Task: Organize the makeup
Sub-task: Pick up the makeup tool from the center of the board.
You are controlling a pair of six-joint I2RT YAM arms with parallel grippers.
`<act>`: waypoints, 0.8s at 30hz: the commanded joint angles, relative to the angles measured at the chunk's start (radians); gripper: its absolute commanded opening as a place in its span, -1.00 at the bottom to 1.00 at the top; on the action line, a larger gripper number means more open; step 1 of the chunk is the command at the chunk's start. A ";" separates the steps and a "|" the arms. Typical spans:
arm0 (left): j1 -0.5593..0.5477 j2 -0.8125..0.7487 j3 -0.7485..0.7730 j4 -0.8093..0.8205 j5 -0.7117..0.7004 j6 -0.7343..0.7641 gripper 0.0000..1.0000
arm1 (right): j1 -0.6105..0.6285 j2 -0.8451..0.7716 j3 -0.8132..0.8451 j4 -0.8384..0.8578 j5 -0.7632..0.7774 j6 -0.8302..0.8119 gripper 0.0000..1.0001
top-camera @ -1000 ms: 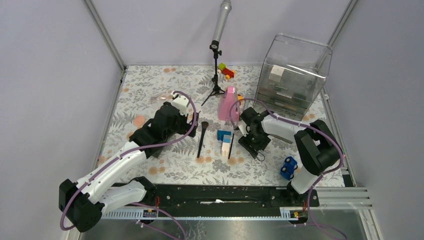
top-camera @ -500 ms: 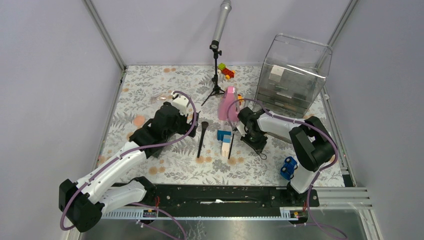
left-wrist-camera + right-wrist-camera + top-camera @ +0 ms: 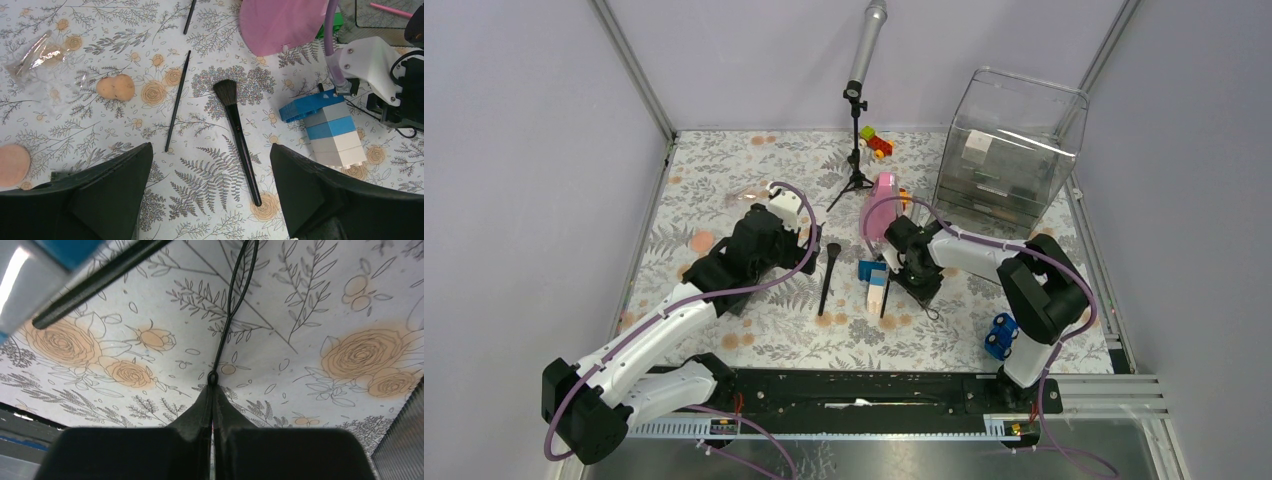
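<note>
A broad black-handled brush [image 3: 237, 132] [image 3: 827, 280] lies on the floral mat between the wide-open fingers of my left gripper [image 3: 211, 147] [image 3: 807, 238], which hangs above it and holds nothing. A thin brush [image 3: 177, 100], a peach sponge [image 3: 115, 87] and a wrapped sponge [image 3: 42, 52] lie to its left. My right gripper [image 3: 212, 387] [image 3: 921, 285] is low on the mat, shut, with its tips pinching the end of a thin black looped cord [image 3: 231, 305]. A black pencil [image 3: 100, 280] lies beside the block stack.
A blue-and-white block stack [image 3: 876, 282] [image 3: 330, 132] stands just left of my right gripper. The tall pink cone [image 3: 882, 205], a microphone stand [image 3: 856, 150] and a clear drawer unit [image 3: 1009, 150] are behind. A blue toy car [image 3: 1001, 335] sits at the front right.
My right gripper has slid left toward the block stack and closed its jaws onto the end of the cord. The left arm has stayed still.
</note>
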 commanded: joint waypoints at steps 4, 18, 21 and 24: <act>0.005 -0.004 0.000 0.024 -0.015 -0.001 0.98 | 0.011 -0.105 0.059 0.058 0.080 -0.010 -1.00; 0.005 -0.003 0.000 0.024 -0.014 -0.001 0.98 | -0.001 -0.364 -0.038 0.164 0.216 0.049 -1.00; 0.005 -0.003 0.000 0.024 -0.019 -0.001 0.98 | -0.002 -0.385 -0.063 0.191 0.291 0.101 -1.00; 0.005 -0.003 0.001 0.024 -0.023 -0.002 0.98 | -0.002 -0.416 -0.072 0.214 0.350 0.168 -1.00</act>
